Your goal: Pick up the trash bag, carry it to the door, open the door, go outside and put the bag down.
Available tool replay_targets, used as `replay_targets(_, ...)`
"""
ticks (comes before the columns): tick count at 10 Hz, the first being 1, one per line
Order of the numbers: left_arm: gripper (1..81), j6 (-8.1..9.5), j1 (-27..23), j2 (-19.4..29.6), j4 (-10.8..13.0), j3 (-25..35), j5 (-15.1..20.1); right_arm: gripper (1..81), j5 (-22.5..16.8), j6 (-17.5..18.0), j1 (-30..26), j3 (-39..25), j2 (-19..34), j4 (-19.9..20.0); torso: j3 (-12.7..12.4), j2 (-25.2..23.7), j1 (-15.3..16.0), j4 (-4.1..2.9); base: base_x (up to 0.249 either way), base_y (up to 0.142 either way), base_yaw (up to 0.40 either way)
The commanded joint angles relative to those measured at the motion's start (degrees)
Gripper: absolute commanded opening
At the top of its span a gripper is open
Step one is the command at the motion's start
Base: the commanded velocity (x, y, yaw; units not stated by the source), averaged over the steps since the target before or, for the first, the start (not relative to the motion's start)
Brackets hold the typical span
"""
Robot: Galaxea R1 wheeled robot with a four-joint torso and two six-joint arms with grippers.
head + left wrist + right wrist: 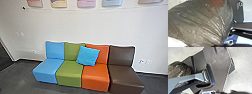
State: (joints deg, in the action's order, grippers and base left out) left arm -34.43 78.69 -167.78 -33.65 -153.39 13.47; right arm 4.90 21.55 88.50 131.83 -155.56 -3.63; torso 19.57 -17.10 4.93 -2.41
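Left gripper (223, 44) had the trash bag (200, 23) clenched by its gathered neck! Right gripper (226, 92)? Couldn't tell. The bag hung near the robot's base (218, 63), seats (70, 72) ahead: the carrying leg, seemingly, and it called for steady grip and turning room.

trash bag (201, 25): translucent, brown-grey film, bulging and glossy, with a reddish patch near one margin. long creases converge on a narrow gather. beyond the bag, a pale surface (174, 41); beside it, the robot's dark plate (238, 13).
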Motion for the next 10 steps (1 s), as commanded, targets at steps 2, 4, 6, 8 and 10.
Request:
replay_targets(2, 1.0, -0.29, -2.8, -0.3, -0.5, -1.4, 4.7, 81.1, -3.1, 0.2, -1.8, 2.5, -1.1, -0.4, -4.1, -0.1, 0.0, 0.00, 0.000, 0.000, 0.000)
replay_targets(4, 1.0, -0.29, -2.8, -1.6, -0.5, -3.9, 4.7, 81.1, -3.1, 0.1, -1.7, 3.4, -1.8, -0.4, -3.0, 5.6, -3.7, 0.00, 0.000, 0.000, 0.000)
replay_targets(6, 1.0, -0.46, -2.8, -2.2, -0.5, -4.7, 4.7, 81.1, -3.1, 0.2, -1.4, 4.6, -3.3, -0.4, -3.6, 6.2, -4.2, 0.00, 0.000, 0.000, 0.000)
replay_targets(8, 1.0, -0.55, -2.8, -2.3, -0.5, -4.8, 4.7, 81.1, -3.1, 0.2, -1.4, 6.5, -5.4, -0.2, -3.9, 9.6, -4.9, 0.00, 0.000, 0.000, 0.000)
replay_targets(10, 1.0, -0.55, -2.8, -2.4, -0.5, -4.8, 4.4, 81.1, -3.1, 0.1, -1.3, 7.6, -6.6, -0.4, -3.9, 7.4, -3.8, 0.00, 0.000, 0.000, 0.000)
